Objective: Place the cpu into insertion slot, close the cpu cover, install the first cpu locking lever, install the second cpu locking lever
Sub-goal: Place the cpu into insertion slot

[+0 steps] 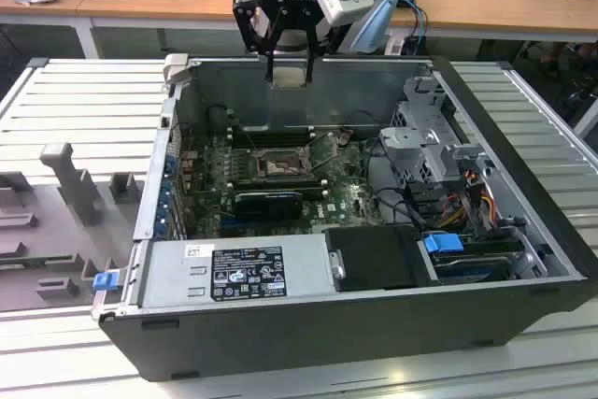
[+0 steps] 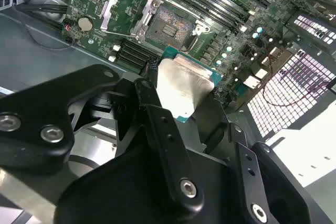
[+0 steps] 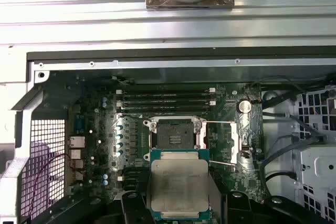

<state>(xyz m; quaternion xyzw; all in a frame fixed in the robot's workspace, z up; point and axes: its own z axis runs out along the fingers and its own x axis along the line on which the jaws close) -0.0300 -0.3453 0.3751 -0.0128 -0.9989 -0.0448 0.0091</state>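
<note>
In the exterior view the claw (image 1: pixel 290 70) hangs at twelve o'clock of the open computer case (image 1: pixel 505 128), over its rear wall. Its fingers are clamped on the pale chip (image 1: pixel 290 79). The socket (image 1: pixel 278 167) sits in the green board (image 1: pixel 341 203), at about six o'clock from the claw and well apart from it. A grey box with a black label (image 1: pixel 234 273) lies along the case's six o'clock edge, and the case rests on a slatted grey table (image 1: pixel 84 91).

In the second wrist view the black fingers (image 2: pixel 153 106) grip opposite edges of the chip (image 2: pixel 184 85), which lies flat between them with its silver face showing. The socket (image 2: pixel 170 24) lies beyond the chip, bare and uncovered.

In the first wrist view the chip (image 3: pixel 179 184) is held in the claw (image 3: pixel 179 203), near the socket (image 3: pixel 176 132) but not in it. The cover (image 3: pixel 243 140) is swung open, flat on the board beside the socket. The long black memory slots (image 3: pixel 165 98) run on the socket's far side.
</note>
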